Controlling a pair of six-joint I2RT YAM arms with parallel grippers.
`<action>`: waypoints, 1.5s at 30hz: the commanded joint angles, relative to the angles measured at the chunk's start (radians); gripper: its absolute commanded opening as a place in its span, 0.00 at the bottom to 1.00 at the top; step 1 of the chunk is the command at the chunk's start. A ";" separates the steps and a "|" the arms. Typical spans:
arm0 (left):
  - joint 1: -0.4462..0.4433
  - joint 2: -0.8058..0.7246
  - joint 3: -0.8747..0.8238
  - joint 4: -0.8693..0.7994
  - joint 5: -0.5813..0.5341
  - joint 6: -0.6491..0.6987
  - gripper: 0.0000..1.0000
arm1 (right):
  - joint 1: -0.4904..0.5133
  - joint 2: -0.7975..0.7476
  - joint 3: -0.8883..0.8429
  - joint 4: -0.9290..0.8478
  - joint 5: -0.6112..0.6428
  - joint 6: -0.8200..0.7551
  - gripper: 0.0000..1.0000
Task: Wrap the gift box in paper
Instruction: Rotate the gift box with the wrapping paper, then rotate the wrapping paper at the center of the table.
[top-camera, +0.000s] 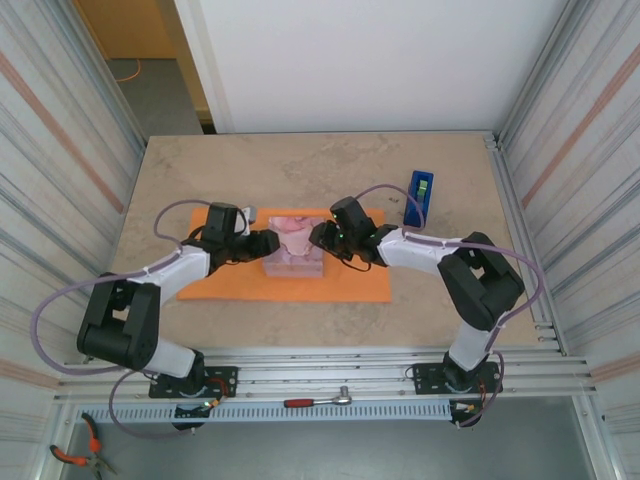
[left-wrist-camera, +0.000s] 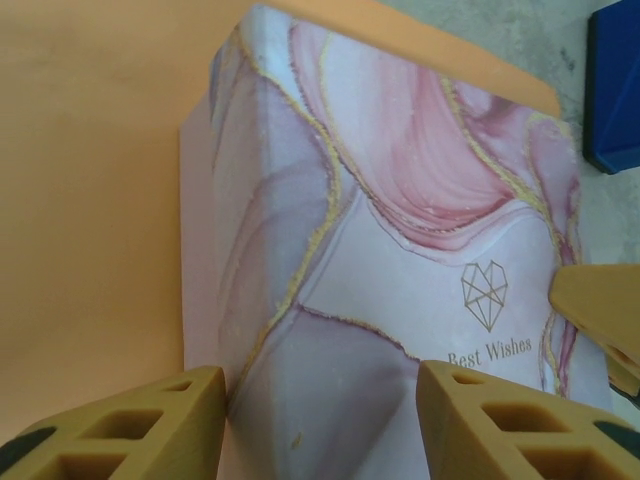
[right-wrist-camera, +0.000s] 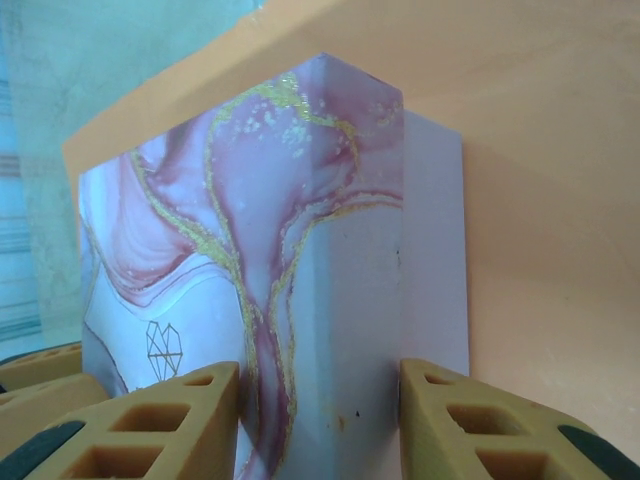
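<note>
Facing grippers: the left gripper (top-camera: 268, 242) and the right gripper (top-camera: 318, 236) point at each other, with the gift box (top-camera: 295, 262) directly between their fingertips.
Left fingers: tan, set at a middling width. In the left wrist view a corner edge of the gift box (left-wrist-camera: 400, 200) stands between the two fingers (left-wrist-camera: 150, 425). The plain pale side face runs toward one finger and the printed face runs on past the other. I cannot tell whether the pads press on it.
Right fingers: also tan and at a middling width. In the right wrist view another corner edge of the gift box (right-wrist-camera: 250, 200) sits between the fingers (right-wrist-camera: 480, 430), and a box face extends beyond each finger. Contact cannot be told here either.
Gift box: pink and lilac marbling with gold veins, a heart outline and the words "Best Wishes". It lies just ahead of both sets of fingertips.
Paper: the paper (top-camera: 350, 285) is plain orange and lies under the box and under both pairs of fingers, spreading well past them on either side.
Tape dispenser: the blue tape dispenser (top-camera: 419, 197) stands behind the right fingers, off the paper on the table (top-camera: 300, 170).
</note>
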 joint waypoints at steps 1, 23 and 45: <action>-0.006 0.008 0.024 0.059 0.046 0.014 0.57 | 0.028 0.006 -0.001 0.057 -0.043 0.027 0.48; 0.096 -0.149 -0.017 0.000 0.005 -0.005 0.79 | -0.128 -0.225 -0.368 0.076 -0.040 -0.013 0.30; 0.093 -0.217 0.014 -0.074 0.012 -0.007 0.99 | -0.303 -0.147 -0.416 0.006 -0.114 -0.155 0.00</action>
